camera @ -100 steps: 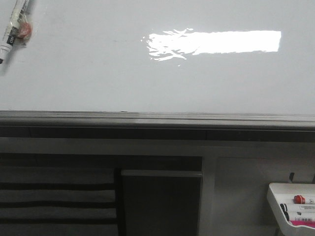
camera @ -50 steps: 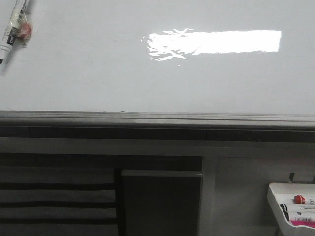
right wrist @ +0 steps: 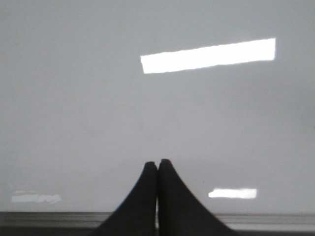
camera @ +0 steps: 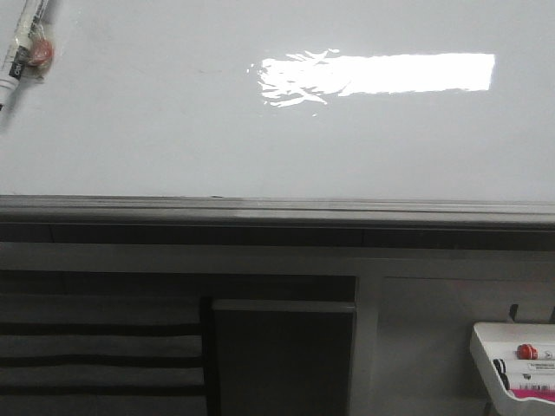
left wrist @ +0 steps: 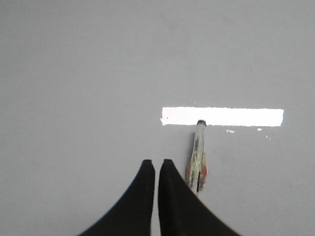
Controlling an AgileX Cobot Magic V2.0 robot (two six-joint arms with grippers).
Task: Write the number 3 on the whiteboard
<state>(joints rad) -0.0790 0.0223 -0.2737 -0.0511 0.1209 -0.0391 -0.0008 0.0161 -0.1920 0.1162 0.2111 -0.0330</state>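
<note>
The whiteboard (camera: 260, 139) is a large glossy white board with a grey metal rail (camera: 277, 208) along its near edge. No number 3 shows on it in any view. A marker (camera: 22, 48) with a red part lies at the board's far left corner. In the left wrist view my left gripper (left wrist: 157, 162) is shut and empty over the board (left wrist: 98, 73), and the marker (left wrist: 198, 157) lies just beside one finger. My right gripper (right wrist: 157, 162) is shut and empty over the board (right wrist: 74, 98), near the rail (right wrist: 275, 216). Neither gripper shows in the front view.
A small white tray (camera: 486, 347) with markers (camera: 533, 352) hangs at the lower right, below the board. Dark shelving (camera: 277, 347) lies under the rail. A bright lamp reflection (camera: 381, 74) sits on the board.
The marker at the far left has shifted slightly up and to the left in the front view. Nothing else has visibly moved.
</note>
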